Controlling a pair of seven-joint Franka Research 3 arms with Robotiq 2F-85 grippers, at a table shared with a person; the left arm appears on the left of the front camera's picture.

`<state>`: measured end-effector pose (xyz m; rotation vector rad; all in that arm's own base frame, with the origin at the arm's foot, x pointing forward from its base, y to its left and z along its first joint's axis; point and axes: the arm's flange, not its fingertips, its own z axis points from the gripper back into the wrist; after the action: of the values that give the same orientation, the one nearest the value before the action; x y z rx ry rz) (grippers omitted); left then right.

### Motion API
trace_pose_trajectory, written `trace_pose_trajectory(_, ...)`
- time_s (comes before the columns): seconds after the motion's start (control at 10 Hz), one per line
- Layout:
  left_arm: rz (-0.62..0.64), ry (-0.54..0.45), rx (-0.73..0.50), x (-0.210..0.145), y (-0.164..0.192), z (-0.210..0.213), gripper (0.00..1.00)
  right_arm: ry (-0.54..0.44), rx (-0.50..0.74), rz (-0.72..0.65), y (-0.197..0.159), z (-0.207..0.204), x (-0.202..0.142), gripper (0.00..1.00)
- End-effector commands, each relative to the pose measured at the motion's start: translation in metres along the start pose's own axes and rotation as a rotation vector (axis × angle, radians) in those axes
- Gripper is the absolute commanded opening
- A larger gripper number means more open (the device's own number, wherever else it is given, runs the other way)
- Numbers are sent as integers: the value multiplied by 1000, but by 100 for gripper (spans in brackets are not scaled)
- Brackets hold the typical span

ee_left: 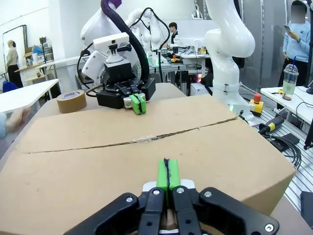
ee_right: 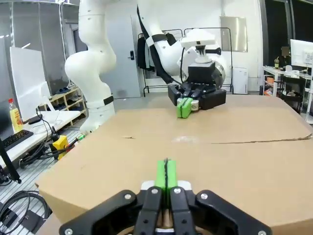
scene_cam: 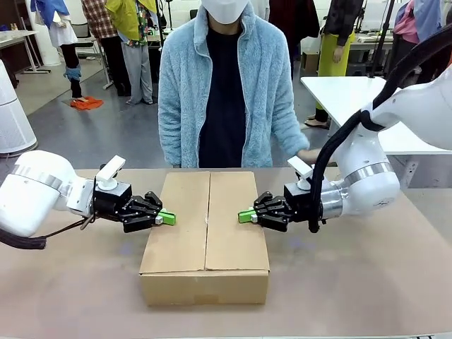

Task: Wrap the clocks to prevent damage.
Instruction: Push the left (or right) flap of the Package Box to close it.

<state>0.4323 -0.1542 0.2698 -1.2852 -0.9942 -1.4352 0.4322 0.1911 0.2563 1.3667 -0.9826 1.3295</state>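
Closest to the camera is the front wall of the cardboard box [scene_cam: 205,286], which sits mid-table a little back from the robot's edge. You won't find the clocks in the open. Both flaps are folded down, so whatever is packed lies under them. My reading is that the wrapped bundle is already inside. You cannot tell which way it points or how its long axis lies, because the lid hides it.

What you can read is the box. Its longer side seems to run from the robot's edge of the table [scene_cam: 70,282] toward the person's edge. The seam [scene_cam: 207,219] where the flaps meet runs the same way down the middle. That seam looks bare, with no tape across it.

Moving outward, the left gripper [scene_cam: 168,218] comes in level over the box's left edge. Its green pads are pressed together with nothing between them. The right gripper [scene_cam: 245,215] mirrors it on the right flap, fingers likewise together and empty. Both tips lie low on the cardboard. Whether they press it or hang just above, you cannot tell.

Past the right gripper, toward the person's edge, a brown tape roll [ee_left: 71,101] lies flat on the table. The person's hand [scene_cam: 308,155] rests near that far right corner.

So the wrapping and boxing look finished, and sealing the seam appears to be what is left.
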Motion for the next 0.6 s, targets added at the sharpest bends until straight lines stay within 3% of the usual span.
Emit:
trace_pose_trajectory(0.0,11,9,0,-2,1,0,0,32,-34,-64,-14,-1,-19,1)
trace_pose_trajectory(0.3,11,9,0,-2,1,0,0,68,129,-96,-11,32,-39,1)
trace_pose_trajectory(0.4,11,9,0,-2,1,0,0,-15,25,-19,-7,3,-2,1)
trace_pose_trajectory(0.5,11,9,0,-2,1,0,0,-15,25,-19,-7,3,-2,1)
